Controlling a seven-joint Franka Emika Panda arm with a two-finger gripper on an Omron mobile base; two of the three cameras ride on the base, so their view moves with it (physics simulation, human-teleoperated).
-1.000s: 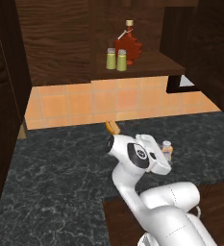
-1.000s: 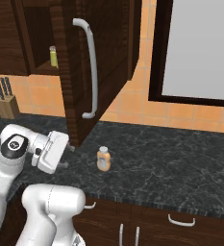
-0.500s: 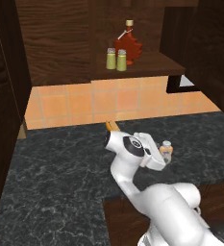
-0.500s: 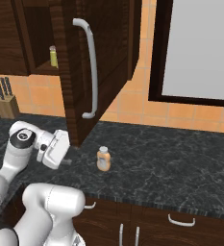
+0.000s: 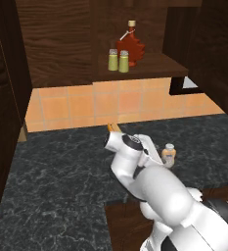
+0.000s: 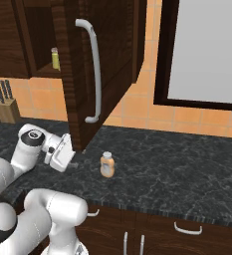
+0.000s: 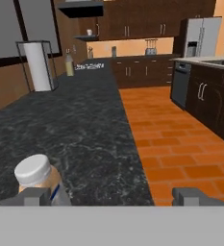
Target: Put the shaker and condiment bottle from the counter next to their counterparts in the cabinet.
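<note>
My end effector (image 7: 113,196) is spread wide, gripping nothing, low over the table (image 7: 80,129). The condiment bottle (image 7: 36,178) stands just beside its left fingertip (image 7: 32,196).

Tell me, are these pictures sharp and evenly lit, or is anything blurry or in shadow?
Left base view: the cabinet recess is dim and the counter evenly lit. Right base view: soft, flat light. Hand view: the condiment bottle up close looks soft, and so do the far cupboards.

Base views look down from behind the arm, left and right, sharing the counter (image 5: 61,171) and condiment bottle (image 6: 106,165). Hand view sits low, close along the counter.
</note>
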